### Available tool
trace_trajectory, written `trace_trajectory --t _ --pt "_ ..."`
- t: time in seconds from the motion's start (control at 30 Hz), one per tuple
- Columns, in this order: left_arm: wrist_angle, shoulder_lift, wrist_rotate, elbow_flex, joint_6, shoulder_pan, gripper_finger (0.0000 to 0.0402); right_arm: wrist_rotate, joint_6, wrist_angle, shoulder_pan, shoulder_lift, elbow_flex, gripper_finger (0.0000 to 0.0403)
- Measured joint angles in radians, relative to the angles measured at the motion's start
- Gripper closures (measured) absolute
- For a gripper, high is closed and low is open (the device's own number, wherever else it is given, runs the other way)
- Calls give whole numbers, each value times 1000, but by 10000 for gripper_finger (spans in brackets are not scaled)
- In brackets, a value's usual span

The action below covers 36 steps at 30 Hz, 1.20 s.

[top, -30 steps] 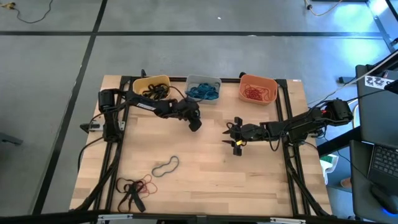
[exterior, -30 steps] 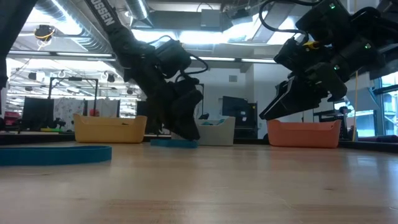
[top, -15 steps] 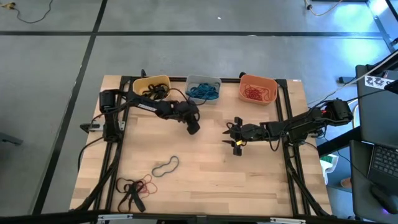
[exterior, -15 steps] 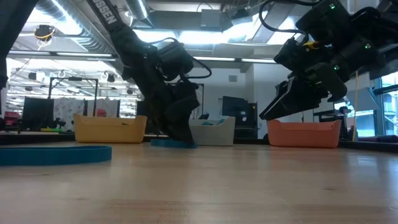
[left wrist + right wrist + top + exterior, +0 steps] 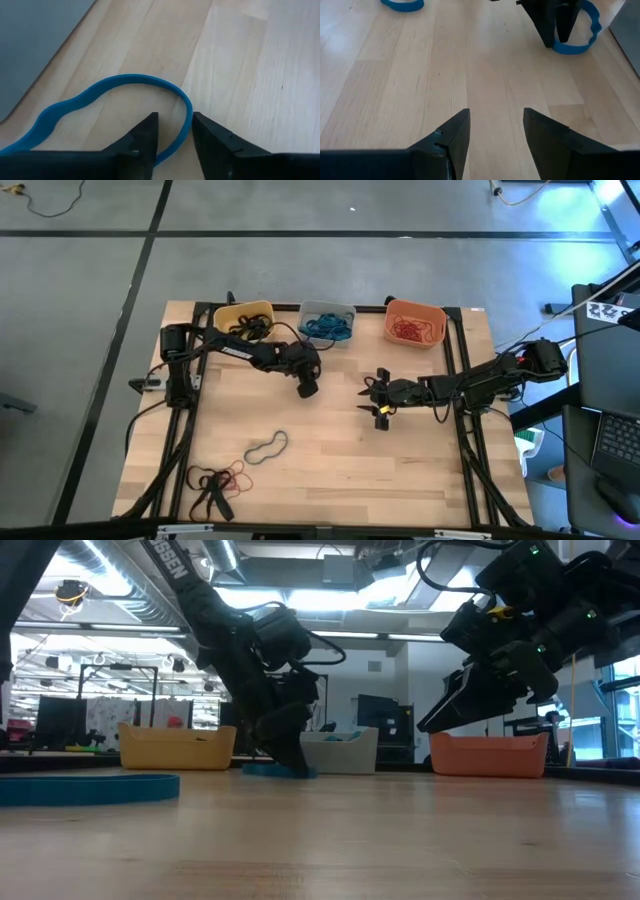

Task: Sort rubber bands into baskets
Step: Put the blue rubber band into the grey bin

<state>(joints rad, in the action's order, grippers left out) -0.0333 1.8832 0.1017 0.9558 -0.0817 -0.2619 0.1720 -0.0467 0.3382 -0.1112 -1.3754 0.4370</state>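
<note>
The left arm is reaching from the table's left edge toward the middle, its wrist bent down so the left gripper (image 5: 175, 132) is touching down just in front of the grey basket (image 5: 327, 312), fingers a little apart and straddling one strand of a blue band (image 5: 100, 95) lying flat on the wood. The right arm is stretching in low from the right, its right gripper (image 5: 495, 135) hovering level above bare table with fingers apart, holding nothing (facing the left one). Black bands are sitting in the yellow basket (image 5: 240, 312), blue in the grey, red in the orange basket (image 5: 415, 310).
</note>
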Motion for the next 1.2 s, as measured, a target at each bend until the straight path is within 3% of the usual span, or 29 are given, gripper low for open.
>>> trace_trajectory --t 0.3,0.93,1.2 --pt "11 -1 5 0 59 0 393 0 0 0 0 0 0 220" --pt "46 -247 16 92 116 -17 390 0 0 -5 0 0 0 220" --pt "232 -254 16 103 201 -93 392 0 0 -4 0 0 0 220"
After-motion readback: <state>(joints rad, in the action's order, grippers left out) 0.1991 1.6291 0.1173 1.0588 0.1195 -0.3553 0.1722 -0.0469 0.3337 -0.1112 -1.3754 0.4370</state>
